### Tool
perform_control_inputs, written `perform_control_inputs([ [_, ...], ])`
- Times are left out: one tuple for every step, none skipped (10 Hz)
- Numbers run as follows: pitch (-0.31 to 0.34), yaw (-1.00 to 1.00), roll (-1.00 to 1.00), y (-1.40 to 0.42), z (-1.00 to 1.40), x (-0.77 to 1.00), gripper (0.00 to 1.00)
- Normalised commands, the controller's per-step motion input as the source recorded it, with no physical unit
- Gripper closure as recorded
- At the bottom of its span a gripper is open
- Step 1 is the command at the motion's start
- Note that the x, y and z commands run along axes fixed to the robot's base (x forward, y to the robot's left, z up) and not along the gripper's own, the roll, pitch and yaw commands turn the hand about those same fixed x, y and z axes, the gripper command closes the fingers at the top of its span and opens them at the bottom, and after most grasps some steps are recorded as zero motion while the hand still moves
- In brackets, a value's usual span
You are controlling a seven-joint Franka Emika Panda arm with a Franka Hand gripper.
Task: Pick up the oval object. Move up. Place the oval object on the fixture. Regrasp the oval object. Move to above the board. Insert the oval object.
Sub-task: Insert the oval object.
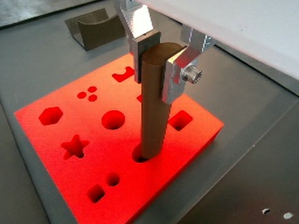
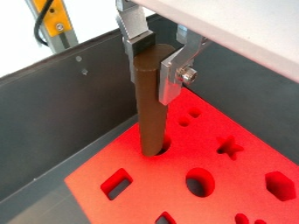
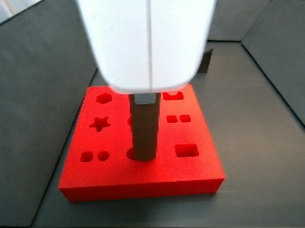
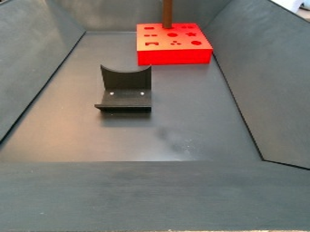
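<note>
My gripper (image 1: 160,59) is shut on the top of the oval object (image 1: 152,105), a slim brown peg held upright between the silver fingers (image 1: 177,73). The peg's lower end is just above the board, partly over a recess near one edge of the red board (image 1: 70,188). Both wrist views show this, with the peg (image 2: 149,101) not yet in the board (image 2: 239,179). In a side view the white gripper body hides the peg's top, and the peg (image 3: 142,134) is held over the board (image 3: 131,183). The fixture (image 4: 123,91) stands bare in the middle of the floor, nearer than the board (image 4: 173,50).
Dark grey bin walls (image 4: 36,72) slope up on all sides. The board lies at the far end, close to a wall (image 2: 70,96). The fixture (image 1: 96,29) is beyond the board in a wrist view. Other recesses include a star (image 1: 73,145) and a hexagon (image 1: 49,115).
</note>
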Motion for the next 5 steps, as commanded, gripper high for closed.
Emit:
perform_control_inputs([
  [-0.007,0.0,0.0,0.0,-0.03,-0.06,1.0],
  [0.0,0.0,0.0,0.0,0.0,-0.08,1.0],
  [0.0,-0.03,0.03,0.0,-0.05,-0.21,1.0],
  [0.0,0.0,0.0,0.0,0.0,-0.07,1.0],
  [0.001,-0.08,0.02,0.02,-0.03,-0.26,1.0],
])
